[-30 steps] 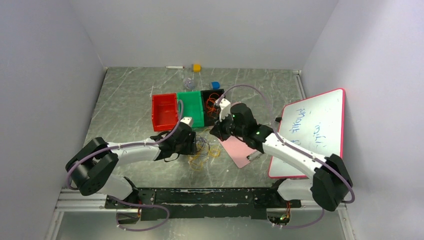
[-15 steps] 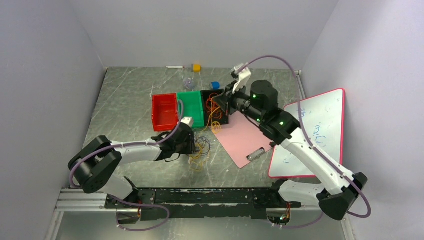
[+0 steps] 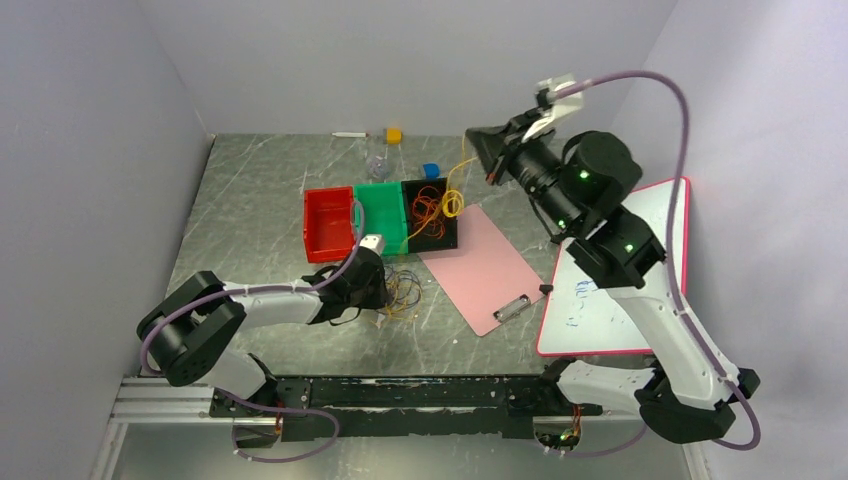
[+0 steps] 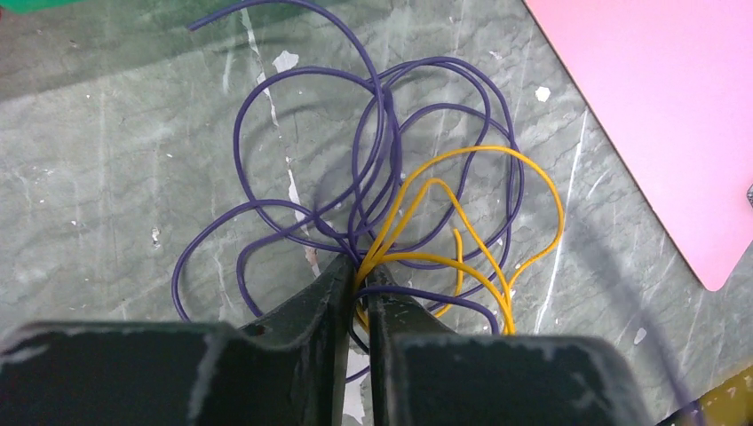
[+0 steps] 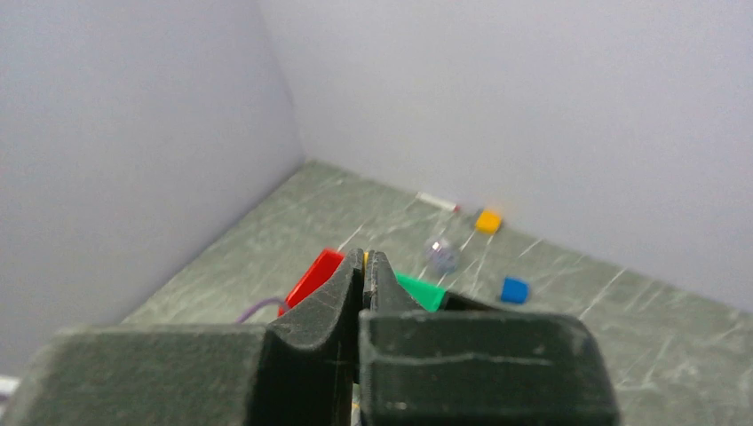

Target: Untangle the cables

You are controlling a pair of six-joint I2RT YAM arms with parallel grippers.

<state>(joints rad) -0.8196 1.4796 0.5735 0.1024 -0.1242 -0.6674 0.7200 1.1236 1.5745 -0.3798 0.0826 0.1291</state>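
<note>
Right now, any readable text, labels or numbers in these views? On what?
Whiteboard: blue handwriting, only a few marks showing, too small and blurred to read.
Pink clipboard: no text visible.
Red bin, green bin, black bin: no labels visible.
Wrist views: no text.

BENCH, RIGHT EDGE: A few strokes of blue handwriting mark the whiteboard leaning along the right edge of the bench, too small and partly hidden to read. No other text, label, brand or number is legible.
</note>
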